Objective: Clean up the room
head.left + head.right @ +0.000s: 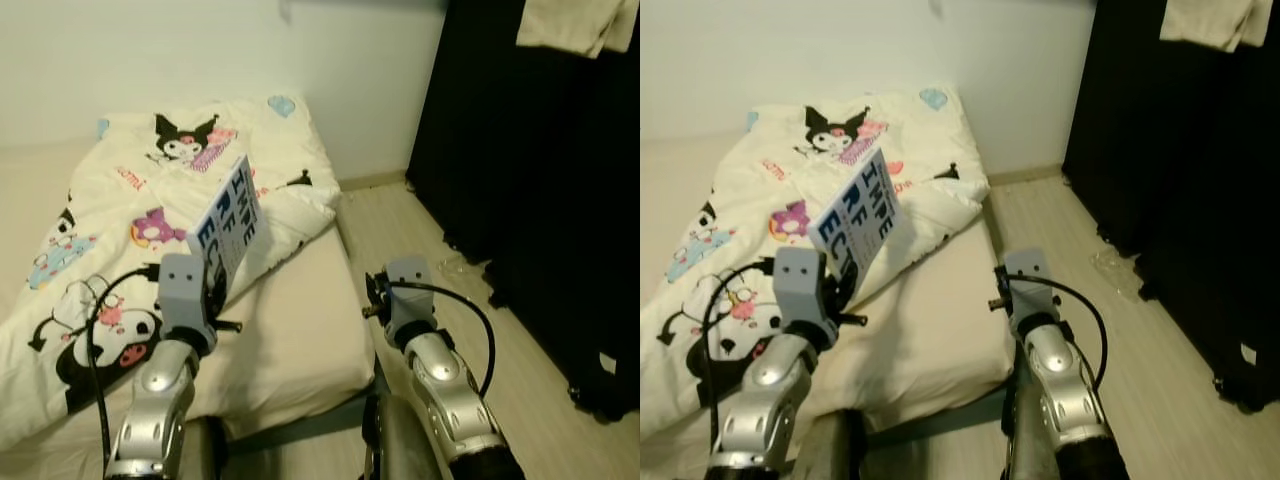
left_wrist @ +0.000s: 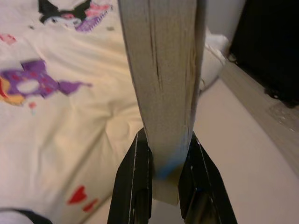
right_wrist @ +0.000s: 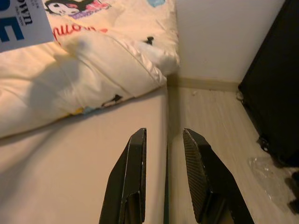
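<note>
I have the left pincer [image 2: 163, 163] clamped on the lower end of a book [image 1: 229, 225], holding it tilted above the cartoon-print duvet [image 1: 120, 230] near the bed's [image 1: 300, 320] right edge. My right pincer [image 3: 163, 154] hangs over that edge by the wooden floor [image 1: 440, 280], fingers apart, gripping nothing

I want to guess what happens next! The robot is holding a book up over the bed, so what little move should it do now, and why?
Probably carry the book away from the bed toward somewhere tidier. The left pincer is already shut on its bottom edge, holding it up above the cartoon blanket, so no regrasp seems needed. The right pincer is open and holds nothing.
</note>
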{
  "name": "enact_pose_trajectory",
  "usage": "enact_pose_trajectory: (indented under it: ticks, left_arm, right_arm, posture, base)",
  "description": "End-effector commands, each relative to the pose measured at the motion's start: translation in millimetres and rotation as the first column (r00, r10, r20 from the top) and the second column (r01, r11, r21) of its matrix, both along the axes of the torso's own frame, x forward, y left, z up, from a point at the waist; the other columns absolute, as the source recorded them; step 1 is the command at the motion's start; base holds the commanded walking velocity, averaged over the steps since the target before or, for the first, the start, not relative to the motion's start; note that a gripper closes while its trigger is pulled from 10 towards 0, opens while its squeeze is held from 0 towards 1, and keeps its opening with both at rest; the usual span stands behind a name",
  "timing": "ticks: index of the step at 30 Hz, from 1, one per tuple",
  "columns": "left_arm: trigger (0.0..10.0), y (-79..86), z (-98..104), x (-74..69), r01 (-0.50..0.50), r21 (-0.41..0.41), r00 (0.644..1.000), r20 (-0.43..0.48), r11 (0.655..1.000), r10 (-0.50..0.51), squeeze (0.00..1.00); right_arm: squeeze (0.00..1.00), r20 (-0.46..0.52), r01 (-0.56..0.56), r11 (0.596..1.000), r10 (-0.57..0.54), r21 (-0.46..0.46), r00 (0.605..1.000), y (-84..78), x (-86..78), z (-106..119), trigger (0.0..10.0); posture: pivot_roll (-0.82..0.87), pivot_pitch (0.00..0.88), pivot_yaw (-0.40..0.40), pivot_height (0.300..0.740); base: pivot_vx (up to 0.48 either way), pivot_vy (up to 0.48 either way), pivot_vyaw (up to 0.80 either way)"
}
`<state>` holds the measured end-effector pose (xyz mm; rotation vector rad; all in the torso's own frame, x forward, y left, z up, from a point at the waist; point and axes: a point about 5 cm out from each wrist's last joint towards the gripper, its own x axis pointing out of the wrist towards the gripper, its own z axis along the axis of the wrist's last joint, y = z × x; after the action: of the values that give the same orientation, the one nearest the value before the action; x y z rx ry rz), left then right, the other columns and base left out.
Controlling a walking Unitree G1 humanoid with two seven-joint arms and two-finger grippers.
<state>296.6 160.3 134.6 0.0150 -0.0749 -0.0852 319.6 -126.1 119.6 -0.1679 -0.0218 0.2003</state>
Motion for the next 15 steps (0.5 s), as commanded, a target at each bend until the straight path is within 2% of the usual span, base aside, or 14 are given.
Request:
enact_pose_trajectory:
  ticks: [1,9,15]
  left_arm:
    - [10.0,-1.6,5.3,-1.0,-0.011,0.014,0.999,0.044,1.0,0.01,0.0]
    - [10.0,0.5,9.9,3.1,-0.048,-0.002,0.998,0.05,0.999,0.048,0.0]
    - [10.0,-1.0,12.5,4.4,-0.016,-0.005,0.998,0.064,1.0,0.017,0.0]
  right_arm:
    - [0.0,-0.002,-0.013,1.0,0.013,0.005,1.0,3.7,0.9,-1.5,10.0]
    - [0.0,-0.014,-0.009,1.0,0.009,0.026,1.0,2.8,1.2,-2.5,10.0]
    - [0.0,-0.021,-0.008,1.0,0.008,0.027,1.0,2.5,-3.0,-6.3,10.0]
  posture:
    - [-0.05,0.087,0.012,0.62]
    - [-0.05,0.102,0.015,0.65]
    - [-0.05,0.116,0.019,0.675]
  base:
    - [0.0,0.0,0.0]
    - [0.0,0.0,0.0]
    - [0.0,0.0,0.0]
